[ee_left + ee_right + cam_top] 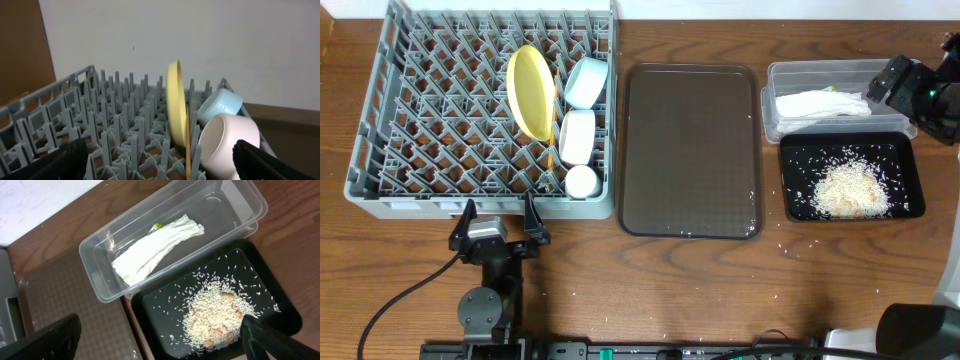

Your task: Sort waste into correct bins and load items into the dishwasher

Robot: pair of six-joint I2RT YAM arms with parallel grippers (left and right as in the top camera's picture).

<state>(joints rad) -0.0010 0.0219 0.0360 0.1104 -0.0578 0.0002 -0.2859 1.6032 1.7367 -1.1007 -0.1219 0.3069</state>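
The grey dish rack (440, 130) holds the yellow plate (528, 90) on edge, the light blue bowl (587, 82), the white bowl (577, 137), the white cup (582, 181) and a chopstick (551, 152). My left gripper (500, 215) is open and empty at the rack's front edge; its view shows the rack (115, 125), plate (175, 107), blue bowl (220, 105), white bowl (227, 142) and chopstick (188, 155). The clear tub (772, 75) holds the napkin (820, 103) and wrapper (158, 226). The black tray (800, 160) holds rice (850, 188). My right gripper (892, 82) is open above both bins.
The brown serving tray (690, 150) lies between the rack and the bins, with a few grains on its front edge. Loose rice grains (785, 245) lie on the wooden table in front of the black tray. The rice pile holds some brown bits (227, 296).
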